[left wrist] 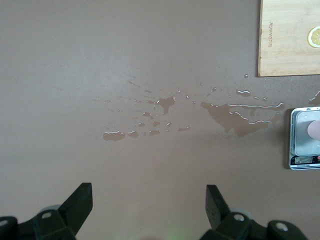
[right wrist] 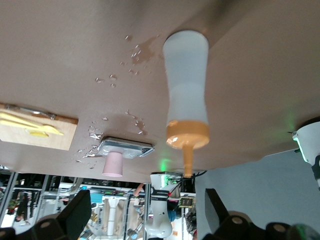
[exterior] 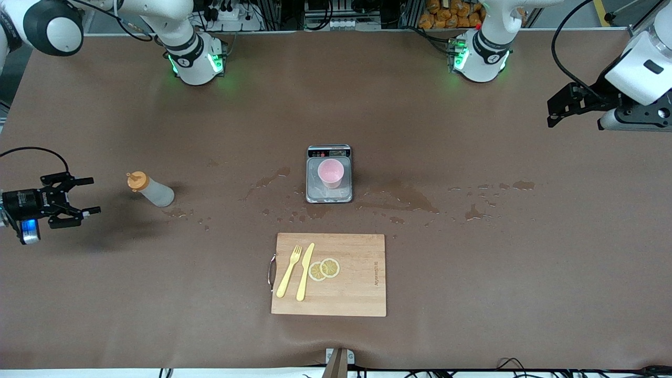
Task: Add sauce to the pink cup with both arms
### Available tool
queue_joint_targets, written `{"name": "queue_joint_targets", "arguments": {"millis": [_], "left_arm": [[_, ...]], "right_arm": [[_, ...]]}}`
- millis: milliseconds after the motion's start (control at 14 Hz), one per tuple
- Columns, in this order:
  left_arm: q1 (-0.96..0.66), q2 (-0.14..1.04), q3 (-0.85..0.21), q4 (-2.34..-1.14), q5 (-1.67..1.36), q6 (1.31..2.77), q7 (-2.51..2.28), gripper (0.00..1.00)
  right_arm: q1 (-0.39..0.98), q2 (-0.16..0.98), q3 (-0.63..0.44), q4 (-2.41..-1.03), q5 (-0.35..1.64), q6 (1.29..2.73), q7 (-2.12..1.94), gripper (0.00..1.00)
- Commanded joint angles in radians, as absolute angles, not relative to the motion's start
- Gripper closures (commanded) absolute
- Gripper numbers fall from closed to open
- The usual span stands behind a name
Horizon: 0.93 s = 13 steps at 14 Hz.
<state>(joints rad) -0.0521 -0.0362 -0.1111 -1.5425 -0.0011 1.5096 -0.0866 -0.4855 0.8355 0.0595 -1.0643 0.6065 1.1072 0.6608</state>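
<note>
right gripper [exterior: 86, 195]: fingers spread, nothing held, level with the sauce [exterior: 150, 189] | sauce: stood upright toward the right arm's end, well apart from the pink cup [exterior: 331, 173] on the scale [exterior: 329, 176] | left gripper [exterior: 555, 110]: spread, parked, much farther off

In my left wrist view the scale [left wrist: 306, 139] runs off the right edge, and only a sliver of the pink cup [left wrist: 315, 130] shows. The cutting board [left wrist: 289, 37] is cropped at the upper right corner, its lemon slice [left wrist: 314, 36] cut too. The scale's display is too small to read.
</note>
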Motion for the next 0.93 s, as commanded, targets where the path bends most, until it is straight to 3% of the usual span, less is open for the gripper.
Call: {"name": "queue_joint_targets", "arguments": {"millis": [0,570,855], "left_arm": [[-0.046,-0.044,-0.112,-1.548,-0.017,1.52,-0.081,0.0],[-0.048,-0.044,-0.112,-1.548,-0.018,1.52,-0.081,0.0],[-0.048,-0.046,-0.112,-1.548,-0.02,1.52,-0.081,0.0]], "right_arm": [[-0.433,0.761,0.061,-1.057,0.584,1.095,0.681,0.0],[-0.171,0.617,0.057,-1.057,0.581,1.121,1.043,0.0],[0.015,0.554,0.055,-1.057,0.45,1.181,1.058,0.0]]}}
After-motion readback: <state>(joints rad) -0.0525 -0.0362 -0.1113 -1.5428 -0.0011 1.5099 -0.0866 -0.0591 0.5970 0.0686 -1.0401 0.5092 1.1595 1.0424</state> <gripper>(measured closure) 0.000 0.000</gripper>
